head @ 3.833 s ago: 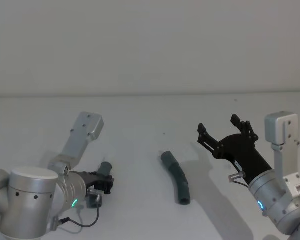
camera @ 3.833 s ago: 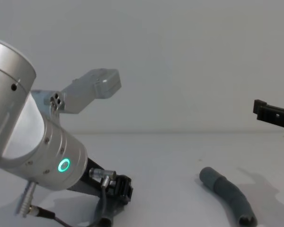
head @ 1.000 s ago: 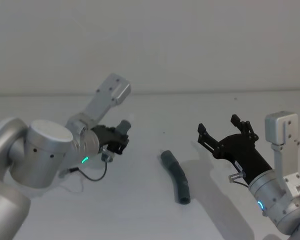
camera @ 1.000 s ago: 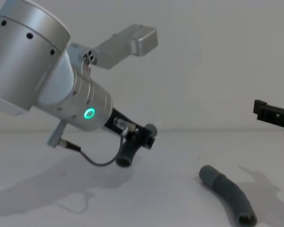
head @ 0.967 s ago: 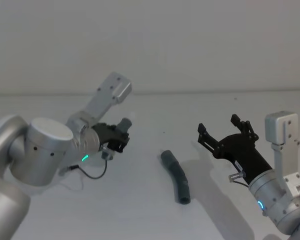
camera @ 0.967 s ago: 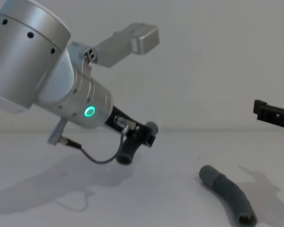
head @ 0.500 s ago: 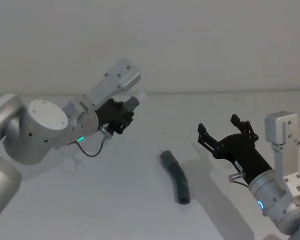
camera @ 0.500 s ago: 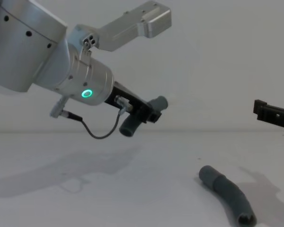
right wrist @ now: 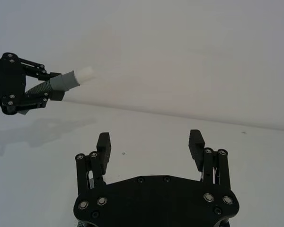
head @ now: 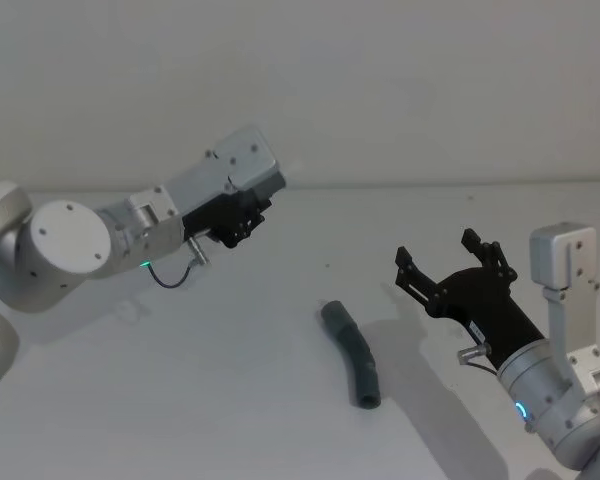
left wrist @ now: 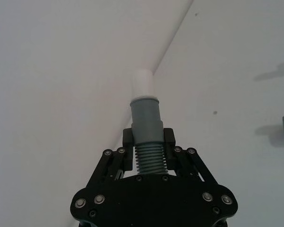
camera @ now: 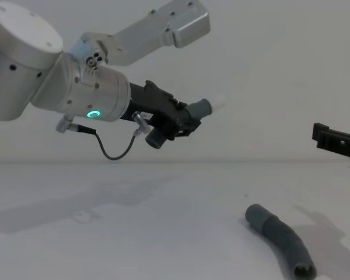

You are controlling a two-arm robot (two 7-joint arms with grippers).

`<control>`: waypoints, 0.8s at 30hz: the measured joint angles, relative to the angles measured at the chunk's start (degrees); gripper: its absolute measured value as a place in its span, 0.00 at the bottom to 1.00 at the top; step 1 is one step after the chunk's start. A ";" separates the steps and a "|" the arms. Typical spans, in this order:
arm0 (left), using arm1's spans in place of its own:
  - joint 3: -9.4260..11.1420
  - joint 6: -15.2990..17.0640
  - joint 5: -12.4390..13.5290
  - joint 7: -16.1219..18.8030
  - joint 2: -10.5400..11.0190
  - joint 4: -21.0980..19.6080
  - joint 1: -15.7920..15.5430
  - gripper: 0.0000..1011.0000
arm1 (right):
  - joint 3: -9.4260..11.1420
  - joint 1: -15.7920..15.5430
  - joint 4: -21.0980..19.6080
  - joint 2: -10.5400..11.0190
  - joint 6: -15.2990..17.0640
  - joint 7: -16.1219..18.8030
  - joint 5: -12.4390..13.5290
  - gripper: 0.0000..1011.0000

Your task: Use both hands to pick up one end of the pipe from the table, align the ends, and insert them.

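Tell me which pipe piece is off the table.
The white-tipped piece, clamped in the left gripper and held in the air; the other, longer piece lies on the table.

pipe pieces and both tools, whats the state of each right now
Short dark-grey ribbed tube piece with whitish plug tip: held aloft, plug end free.
Left black skeletal tool: shut on that short piece, raised.
Longer dark-grey bent tube piece: lying on the white matte table, untouched.
Right black skeletal tool: open, empty, hovering.
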 joint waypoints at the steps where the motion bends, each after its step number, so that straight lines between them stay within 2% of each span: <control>1: 0.45 -2.09 0.61 -0.09 0.31 0.76 -0.31 0.33 | 0.00 0.00 0.00 0.00 0.00 0.00 0.00 0.99; 2: 0.82 -4.60 1.36 -0.16 0.54 1.42 -0.54 0.33 | 0.00 0.00 0.00 0.00 0.00 0.00 0.00 0.99; 5: 1.44 -7.82 2.39 -0.22 0.90 2.52 -0.93 0.33 | 0.00 0.00 0.00 0.00 0.00 0.00 0.00 0.99; 8: 2.66 -13.16 4.38 -0.21 1.42 4.24 -1.44 0.33 | 0.00 0.00 0.00 0.00 0.00 0.00 0.00 0.99; 10: 2.90 -14.04 4.76 -0.18 1.50 4.51 -1.52 0.33 | 0.00 0.00 0.00 0.00 0.00 0.00 0.00 0.99; 11: 3.41 -16.14 5.73 -0.07 1.69 5.12 -1.68 0.33 | 0.00 0.00 0.00 0.00 0.00 0.00 0.00 0.99; 16: 4.87 -21.70 8.81 0.75 2.27 6.41 -1.95 0.33 | 0.00 0.00 0.00 0.00 0.00 0.00 0.00 0.99; 24: 6.51 -27.56 13.11 2.69 3.19 7.50 -2.05 0.33 | 0.00 0.00 0.00 0.00 0.00 0.00 0.00 0.99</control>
